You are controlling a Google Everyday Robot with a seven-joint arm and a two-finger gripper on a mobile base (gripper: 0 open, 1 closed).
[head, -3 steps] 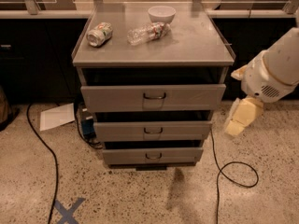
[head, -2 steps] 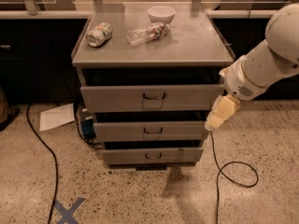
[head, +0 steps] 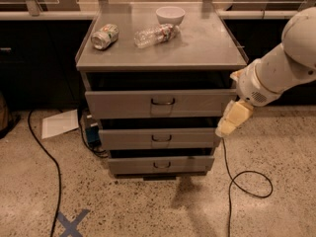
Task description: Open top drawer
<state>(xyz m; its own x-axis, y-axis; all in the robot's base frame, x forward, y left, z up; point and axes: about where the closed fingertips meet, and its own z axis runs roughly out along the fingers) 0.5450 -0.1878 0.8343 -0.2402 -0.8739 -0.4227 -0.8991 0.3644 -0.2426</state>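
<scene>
The top drawer is the widest of three grey drawers in a metal cabinet. Its flat front carries a small dark wire handle at the centre. It stands out slightly from the cabinet, with a dark gap above it. My gripper, cream-coloured at the end of a white arm, hangs by the right end of the top drawer front, at about the level of its lower edge. It holds nothing that I can see.
Two narrower drawers sit below. On the cabinet top lie a crushed can, a plastic bottle and a white bowl. Cables, a paper and a blue tape cross lie on the floor.
My arm has swung left, bringing the gripper from well right of the cabinet to its right front corner. The drawers look the same.
</scene>
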